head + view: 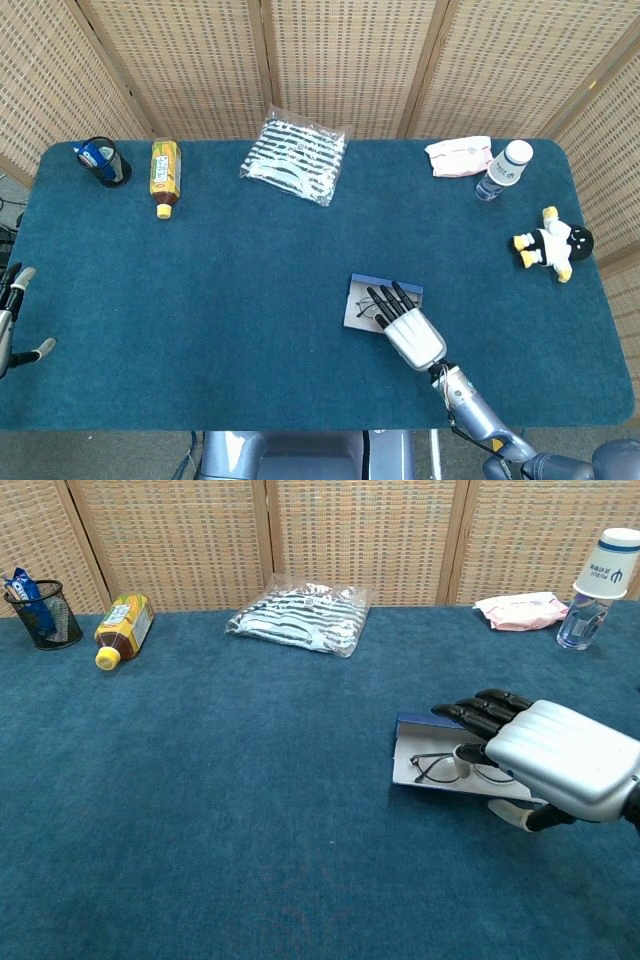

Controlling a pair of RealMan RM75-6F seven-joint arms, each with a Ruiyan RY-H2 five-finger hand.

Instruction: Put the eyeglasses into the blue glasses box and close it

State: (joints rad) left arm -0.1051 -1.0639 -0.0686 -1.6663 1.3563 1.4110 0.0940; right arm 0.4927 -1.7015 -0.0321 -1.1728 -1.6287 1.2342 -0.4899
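Chest view shows the glasses [440, 768] lying on the pale lining of the open blue box [425, 750], which sits on the table [250, 810] toward the right front. The right hand [540, 755] hangs just over the box's right half, dark fingers [475, 712] stretched toward the far blue edge and the thumb outside the box, below its near edge. Whether it pinches the glasses or merely hovers over them I cannot tell; the palm hides the contact. From the head view the same hand [408, 322] covers most of the box [362, 300], with only a lens [364, 308] showing at its left. The left hand [14, 315] sits at the table's left edge, well apart, with nothing in it and fingers apart.

The glasses appear to be in the box, so closing is what is left. The risks lie there. The box is light and tilted, its near edge off the felt, so a push on one side could slide or turn it instead of folding the lid. If a temple arm sticks out over the rim, the lid could catch or bend it. Lifting the hand away with a finger hooked in the frame could drag the glasses back out. No other hand steadies the box.
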